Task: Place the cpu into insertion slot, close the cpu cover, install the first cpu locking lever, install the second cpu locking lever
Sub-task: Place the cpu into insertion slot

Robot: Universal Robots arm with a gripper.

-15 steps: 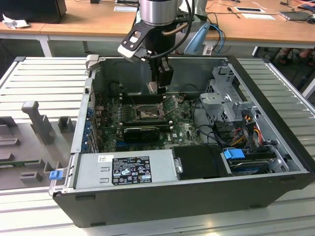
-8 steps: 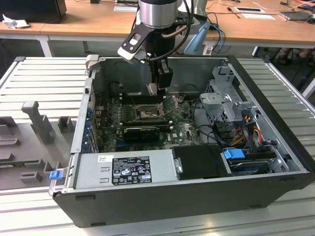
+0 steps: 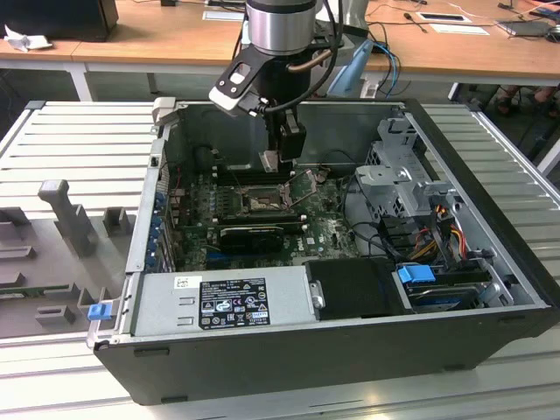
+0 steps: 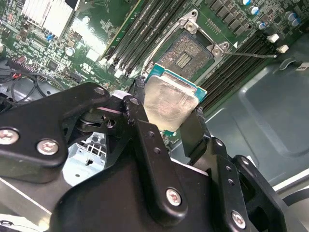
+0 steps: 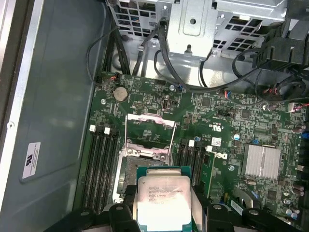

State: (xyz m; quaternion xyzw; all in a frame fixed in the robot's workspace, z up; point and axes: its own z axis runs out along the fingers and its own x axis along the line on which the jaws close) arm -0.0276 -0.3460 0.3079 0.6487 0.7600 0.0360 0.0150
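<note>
My gripper (image 3: 273,163) hangs inside the open computer case and is shut on the cpu (image 4: 170,102), a flat silver-grey chip with a green edge, held by two opposite sides between the black fingers (image 4: 139,118). The cpu (image 5: 161,200) hovers above the motherboard, just beside the insertion slot (image 4: 186,52) and partly covering it in the first wrist view. The insertion slot (image 3: 261,203) lies bare with its dark centre showing. The cpu cover (image 5: 149,129), a silvery windowed frame, is swung open to the right of the slot. A thin wire lever (image 4: 251,54) sticks out beside the socket.
Rows of memory slots (image 5: 100,164) flank the socket on both sides. A black ridged heatsink bar (image 3: 249,234) lies in front of it, a silver heatsink (image 5: 260,162) to one side. The metal drive cage (image 3: 398,175), cables (image 3: 437,219) and power supply (image 3: 223,299) crowd the case.
</note>
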